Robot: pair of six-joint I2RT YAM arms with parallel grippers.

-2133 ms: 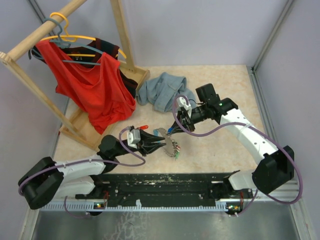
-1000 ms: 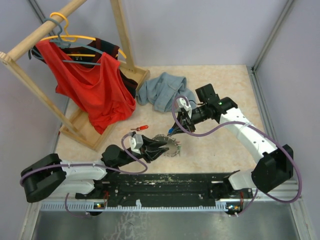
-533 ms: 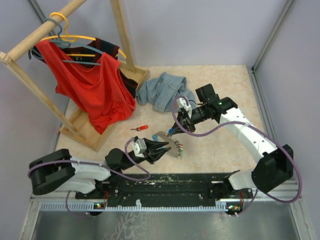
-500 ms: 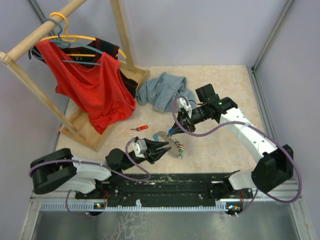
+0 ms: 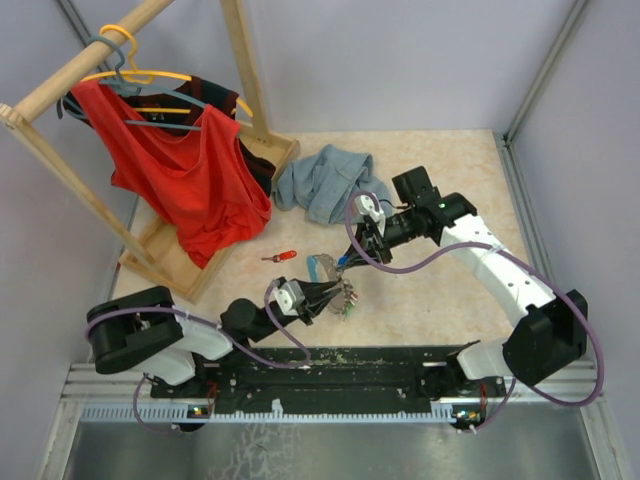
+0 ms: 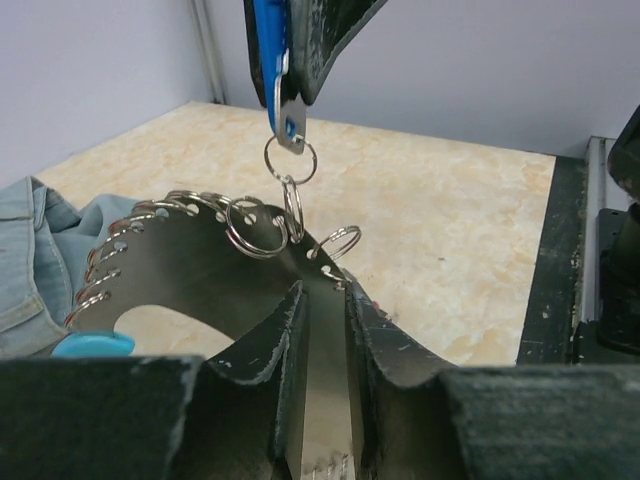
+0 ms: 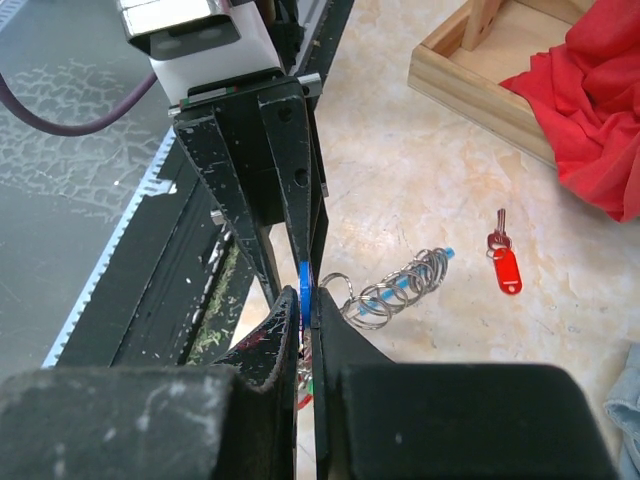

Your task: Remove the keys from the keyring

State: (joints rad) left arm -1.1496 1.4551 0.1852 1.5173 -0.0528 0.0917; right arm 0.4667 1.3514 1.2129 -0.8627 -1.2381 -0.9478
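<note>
Right gripper (image 7: 308,312) pinches keyring's (image 6: 190,262) blue key (image 7: 303,282).

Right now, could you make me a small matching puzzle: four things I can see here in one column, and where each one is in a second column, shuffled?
Things
1. red key
2. blue key
3. keyring
4. red shirt

Places
A. hanging from a hanger on the wooden rack
B. pinched in the right hand
C. lying loose on the table
D. hanging from the blue key

Pairs: 1-C, 2-B, 3-D, 4-A
</note>
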